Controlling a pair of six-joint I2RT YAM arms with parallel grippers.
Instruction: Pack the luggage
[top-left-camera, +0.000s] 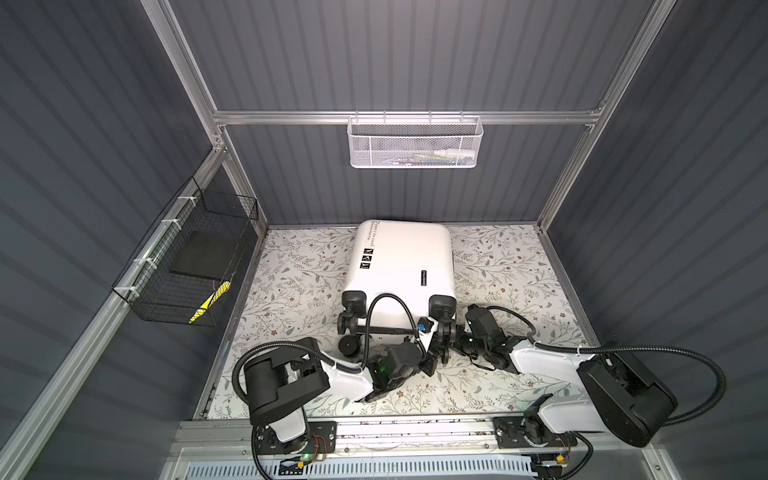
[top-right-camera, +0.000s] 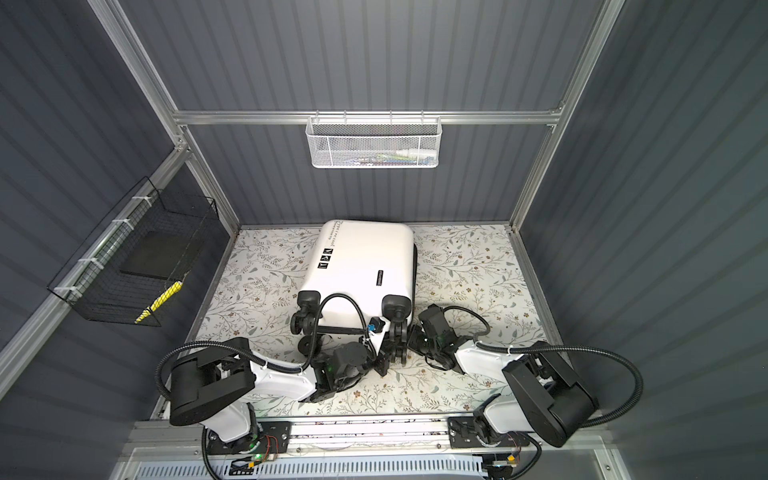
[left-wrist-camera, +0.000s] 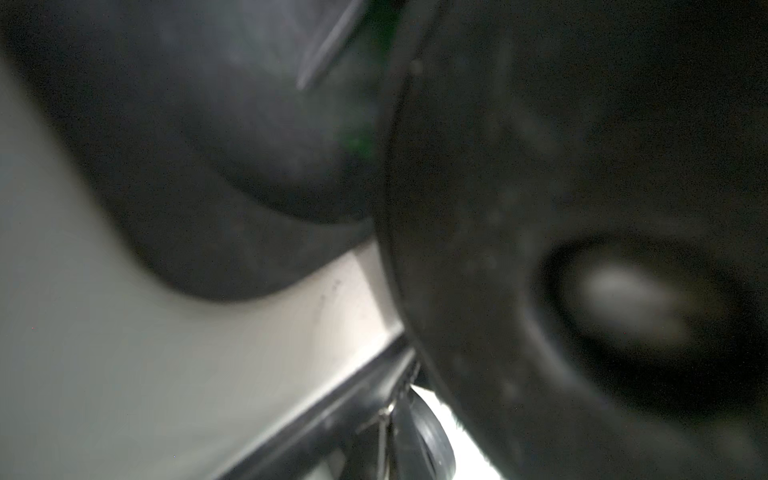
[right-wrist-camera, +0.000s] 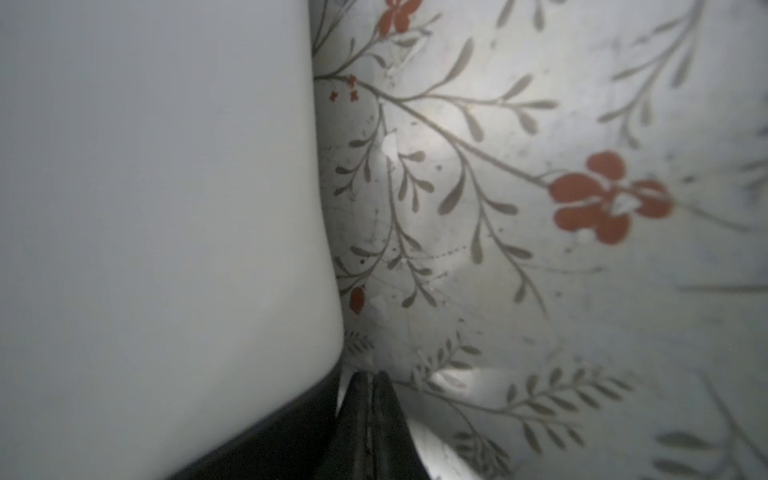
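Note:
The luggage (top-left-camera: 403, 266) (top-right-camera: 361, 266) lies closed on the floral table, glossy white shell up and black wheels toward the front. Both grippers crowd its front right wheel (top-left-camera: 442, 309). My left gripper (top-left-camera: 434, 355) (top-right-camera: 388, 357) sits just in front of that wheel; its fingers are hidden, and the left wrist view is a blur of black wheel (left-wrist-camera: 582, 208) and white shell (left-wrist-camera: 124, 374). My right gripper (top-left-camera: 452, 337) (right-wrist-camera: 370, 399) comes in from the right, its fingers pressed together at the black trim (right-wrist-camera: 270, 440) beside the white shell (right-wrist-camera: 145, 208). Nothing shows between them.
A white mesh basket (top-left-camera: 413, 141) with small items hangs on the back wall. A black wire basket (top-left-camera: 187, 257) on the left wall holds a dark flat pad and a yellow-and-black item (top-left-camera: 210, 303). The floral table cover (top-left-camera: 291, 282) shows on both sides of the luggage.

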